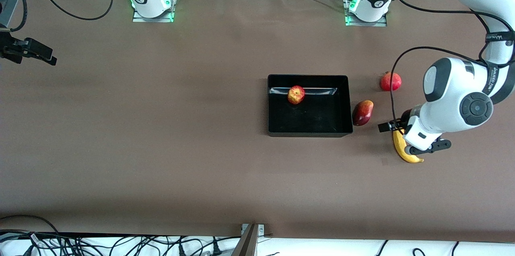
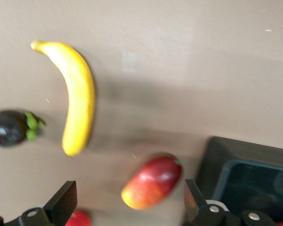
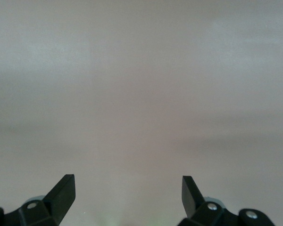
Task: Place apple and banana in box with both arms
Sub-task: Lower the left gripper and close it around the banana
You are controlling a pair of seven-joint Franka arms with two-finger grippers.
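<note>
Nearest our front camera lies the banana (image 1: pixel 404 152) on the table (image 1: pixel 161 127), with the left gripper (image 2: pixel 129 207) hovering over it, fingers (image 2: pixel 63 200) spread wide and holding nothing. We see a mango (image 1: pixel 362 112) just beside the box (image 1: pixel 273 103), which already holds the apple (image 1: pixel 296 94) (a pomegranate (image 1: pixel 390 81) sits farther up). Our right gripper (image 3: pixel 128 200) waits over bare table at the right arm's end, equally wide and empty

From where I stand, hardly any writing can be made out. The left arm (image 1: pixel 458 99) carries white lettering on a black band near its wrist and elbow, but it is too small to read. The fruit and the box (image 1: pixel 308 127) bear no labels.
</note>
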